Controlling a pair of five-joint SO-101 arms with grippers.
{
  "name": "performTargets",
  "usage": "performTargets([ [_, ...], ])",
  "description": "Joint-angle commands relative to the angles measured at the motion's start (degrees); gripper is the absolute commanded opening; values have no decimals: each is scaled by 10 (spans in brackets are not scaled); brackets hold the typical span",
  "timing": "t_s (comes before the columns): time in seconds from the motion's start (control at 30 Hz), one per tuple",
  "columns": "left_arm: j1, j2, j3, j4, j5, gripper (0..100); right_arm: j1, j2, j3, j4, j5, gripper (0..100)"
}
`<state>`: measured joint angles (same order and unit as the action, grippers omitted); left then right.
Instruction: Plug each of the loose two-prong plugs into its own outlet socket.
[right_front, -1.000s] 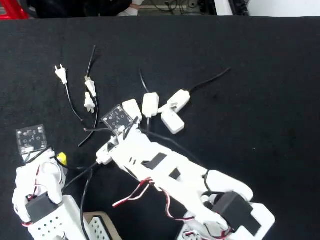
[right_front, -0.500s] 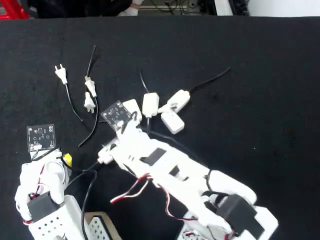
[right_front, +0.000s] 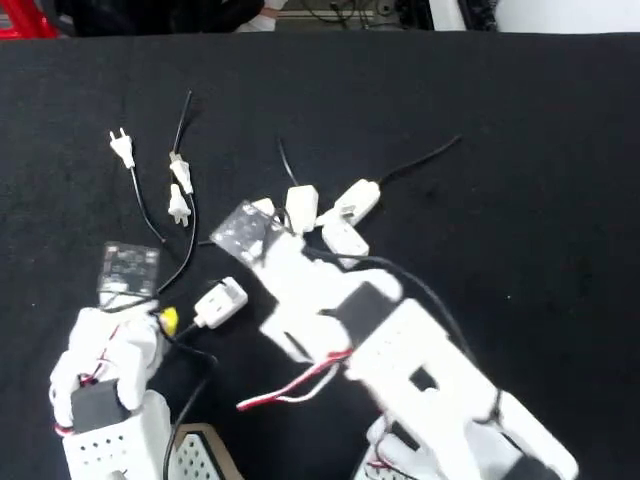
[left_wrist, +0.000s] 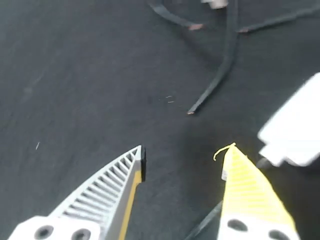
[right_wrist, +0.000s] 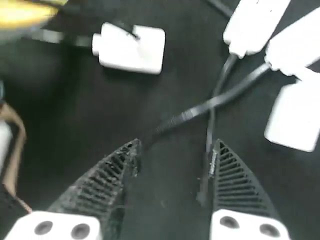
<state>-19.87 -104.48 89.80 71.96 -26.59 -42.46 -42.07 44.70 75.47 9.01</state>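
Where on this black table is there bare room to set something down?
Bare: the wide stretch of table right of the outlet sockets and the right arm, and the far strip along the back edge. Crowded: the middle round the sockets, and the left, where loose plugs and cords lie.

My left gripper (left_wrist: 183, 150): one white ribbed finger (left_wrist: 107, 187), one yellow (left_wrist: 245, 192). My right gripper (right_wrist: 176, 146): black ribbed fingers (right_wrist: 100, 190). White plastic two-prong plugs (right_front: 122, 148) carry black cords (left_wrist: 222, 70); rectangular socket blocks (right_front: 345, 243) are white; fabric table cover (right_front: 520, 150) is plain black.

A socket (left_wrist: 295, 130) beside the yellow finger (left_wrist: 245, 185) and sockets (right_wrist: 295, 120) beyond the black fingers (right_wrist: 235, 180) are running off the edges.
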Motion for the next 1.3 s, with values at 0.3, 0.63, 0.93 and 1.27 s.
performTargets([
  [0.3, 218, 2, -2, 3, -40, 330, 280, -35, 14, 11, 115, 215],
  [0.63, 239, 3, 44, -79, -59, 332, 282, 14, 44, -44, 115, 215],
  [0.93, 210, 3, 62, -156, -59, 332, 282, 14, 45, -44, 115, 215],
  [1.27, 206, 4, 71, -176, -60, 332, 281, 15, 45, -44, 113, 215],
])
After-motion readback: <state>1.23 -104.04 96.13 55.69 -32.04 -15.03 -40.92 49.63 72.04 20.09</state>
